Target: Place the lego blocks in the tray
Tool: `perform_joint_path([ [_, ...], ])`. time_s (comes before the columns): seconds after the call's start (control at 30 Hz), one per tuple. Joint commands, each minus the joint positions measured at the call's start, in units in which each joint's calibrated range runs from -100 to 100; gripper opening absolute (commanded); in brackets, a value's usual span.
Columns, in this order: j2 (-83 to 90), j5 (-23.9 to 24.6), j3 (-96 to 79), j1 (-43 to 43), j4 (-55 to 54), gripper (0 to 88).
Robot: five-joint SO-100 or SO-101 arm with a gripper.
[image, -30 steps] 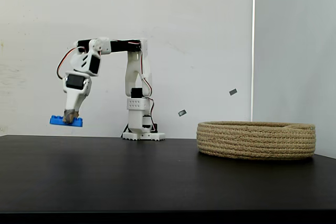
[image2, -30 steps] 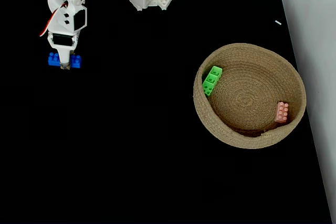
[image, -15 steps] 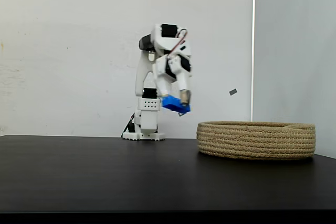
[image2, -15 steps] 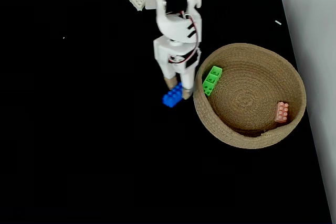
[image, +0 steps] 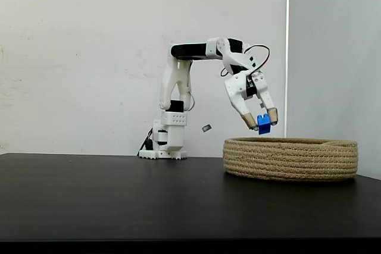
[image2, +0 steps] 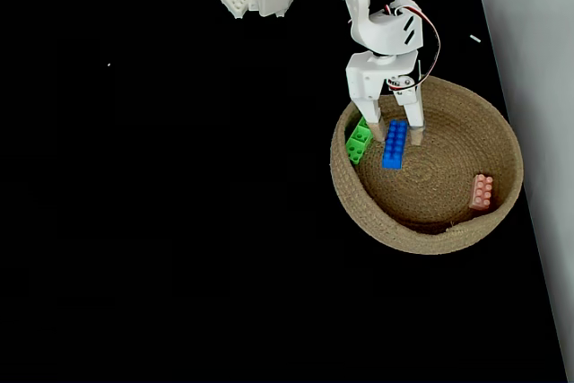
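The blue lego block (image2: 394, 144) now hangs over the tray (image2: 448, 238) — a second ago it was carried well to the left, off the basket. The gripper (image: 263, 122) has its fingers spread, the block loose between them: release appears underway. Green block (image2: 358, 141) and pink block (image2: 482, 192) already lie inside. No legible markings.

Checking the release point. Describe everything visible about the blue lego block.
The blue lego block is a small studded plastic brick, bright blue, longer than wide. It sits between the spread fingers of the claw, above the rope tray, in mid-air above the rim in the side fixed view. The green block lies beside it.
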State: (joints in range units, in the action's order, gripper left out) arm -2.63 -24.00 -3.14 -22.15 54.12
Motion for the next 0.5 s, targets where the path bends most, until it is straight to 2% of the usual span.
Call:
perform_joint_path([
  [0.0, 7.62, 0.39, 0.63, 1.79, -1.43, 27.8],
  [0.07, 9.16, -0.29, -1.1, 3.44, -1.85, 27.3],
  [0.1, 10.2, -0.73, -2.84, 4.43, -2.68, 23.8],
  [0.13, 11.31, -1.03, -4.66, 5.58, -3.43, 14.3],
  [0.17, 13.21, -1.71, -7.76, 6.73, -5.1, 0.4],
  [0.3, 24.47, -6.69, -28.19, 12.42, -14.6, 0.0],
  [0.47, 40.55, -13.87, -57.92, 20.42, -32.84, 0.0],
])
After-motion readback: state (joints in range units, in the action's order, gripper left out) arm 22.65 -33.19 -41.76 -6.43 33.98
